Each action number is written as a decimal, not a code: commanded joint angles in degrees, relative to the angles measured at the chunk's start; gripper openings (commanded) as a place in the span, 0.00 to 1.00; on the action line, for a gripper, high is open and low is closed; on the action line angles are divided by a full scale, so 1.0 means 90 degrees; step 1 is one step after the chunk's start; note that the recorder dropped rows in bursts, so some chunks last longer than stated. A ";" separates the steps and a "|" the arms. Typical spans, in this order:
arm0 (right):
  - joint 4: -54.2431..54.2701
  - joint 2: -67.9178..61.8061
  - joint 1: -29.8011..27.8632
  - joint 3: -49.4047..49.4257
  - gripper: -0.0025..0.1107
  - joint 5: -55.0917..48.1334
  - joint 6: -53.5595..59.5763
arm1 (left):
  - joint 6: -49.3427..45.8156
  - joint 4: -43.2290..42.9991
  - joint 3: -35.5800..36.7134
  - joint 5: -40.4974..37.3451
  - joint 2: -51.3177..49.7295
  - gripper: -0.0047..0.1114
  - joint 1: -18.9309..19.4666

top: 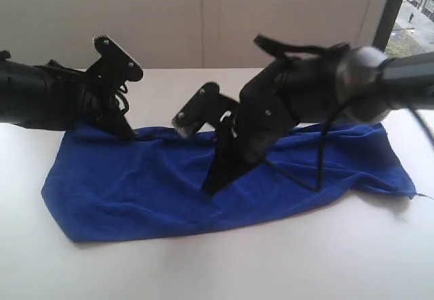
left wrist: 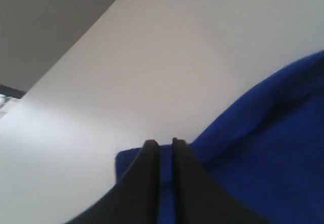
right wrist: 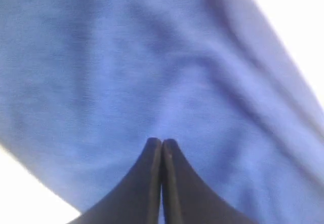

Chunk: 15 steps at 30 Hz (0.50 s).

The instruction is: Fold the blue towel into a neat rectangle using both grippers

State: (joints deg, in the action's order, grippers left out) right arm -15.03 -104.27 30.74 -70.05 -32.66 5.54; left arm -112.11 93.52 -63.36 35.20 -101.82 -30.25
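The blue towel [top: 135, 191] lies spread lengthwise on the white table [top: 271, 266], rumpled along its far edge. My left gripper [top: 127, 136] is in the air over the towel's far left corner. In the left wrist view its jaws [left wrist: 163, 144] stand nearly together, with nothing in the narrow gap, over the cloth's corner. My right gripper [top: 209, 189] points down onto the middle of the towel. In the right wrist view its jaws [right wrist: 162, 142] are shut with nothing between them, over the towel [right wrist: 126, 57].
Bare table surrounds the towel in front and on both sides. A pale wall [top: 203, 15] runs behind the table, with a window [top: 415, 5] at the far right. A thin loose thread [top: 424, 195] trails from the towel's right corner.
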 commanded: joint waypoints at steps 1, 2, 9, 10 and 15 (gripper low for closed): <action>-0.1853 0.0677 -0.0794 0.0036 0.02 -0.1158 -0.1453 | -0.0604 0.0715 0.0339 -0.0902 0.0748 0.04 -0.0506; -0.1798 0.0690 -0.1061 0.0058 0.02 -0.1228 -0.1515 | -0.0477 0.0715 0.0501 -0.1401 0.0762 0.04 -0.0666; -0.1275 0.0640 -0.2237 0.0827 0.02 -0.1890 -0.1304 | 0.0613 0.0715 0.0889 -0.3144 0.0270 0.04 -0.0987; -0.1138 0.0676 -0.2284 0.0843 0.03 -0.1876 -0.1264 | 0.0655 0.0715 0.0889 -0.3144 0.0303 0.04 -0.0987; -0.0611 0.0928 -0.2349 0.0832 0.10 -0.1889 -0.0785 | -0.0455 0.0715 0.0645 -0.2297 0.0465 0.04 -0.0920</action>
State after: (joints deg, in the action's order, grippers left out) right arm -22.08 -97.63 10.05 -62.74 -49.59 -3.27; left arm -109.99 98.67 -55.79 9.01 -98.98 -39.02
